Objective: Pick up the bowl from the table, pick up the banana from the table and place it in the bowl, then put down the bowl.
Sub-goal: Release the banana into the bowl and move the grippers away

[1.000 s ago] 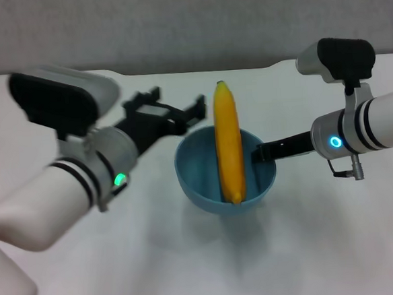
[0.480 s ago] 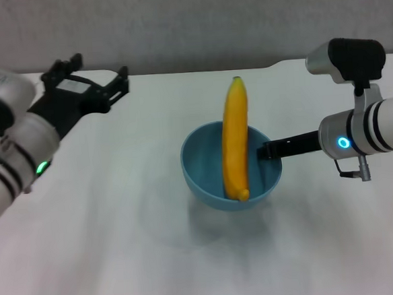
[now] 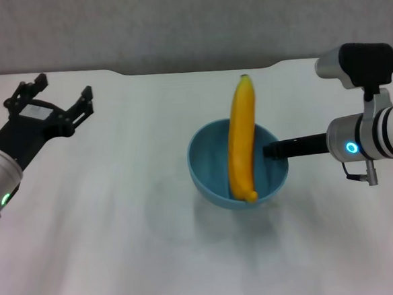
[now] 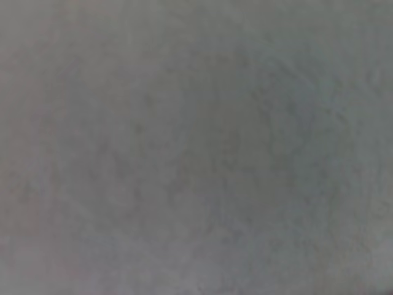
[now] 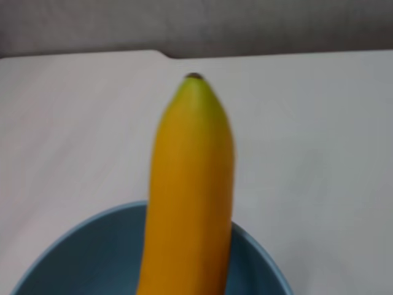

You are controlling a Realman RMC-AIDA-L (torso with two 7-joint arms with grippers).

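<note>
The light blue bowl (image 3: 213, 161) hangs a little above the white table (image 3: 108, 235), with a faint shadow under it. The yellow banana (image 3: 241, 141) leans in the bowl, its lower end on the near rim and its tip sticking out past the far rim. My right gripper (image 3: 272, 150) is shut on the bowl's right rim. My left gripper (image 3: 64, 87) is open and empty at the far left, well away from the bowl. The right wrist view shows the banana (image 5: 190, 184) standing up out of the bowl (image 5: 80, 252). The left wrist view shows only a blank grey surface.
The table's far edge has a shallow notch (image 3: 198, 69) behind the bowl, with a grey wall (image 3: 187, 20) beyond it. Bare tabletop lies between the two arms and in front of the bowl.
My left arm has pulled back to the left, away from the bowl, with its gripper open. The bowl with the banana has shifted slightly right in the right gripper.
</note>
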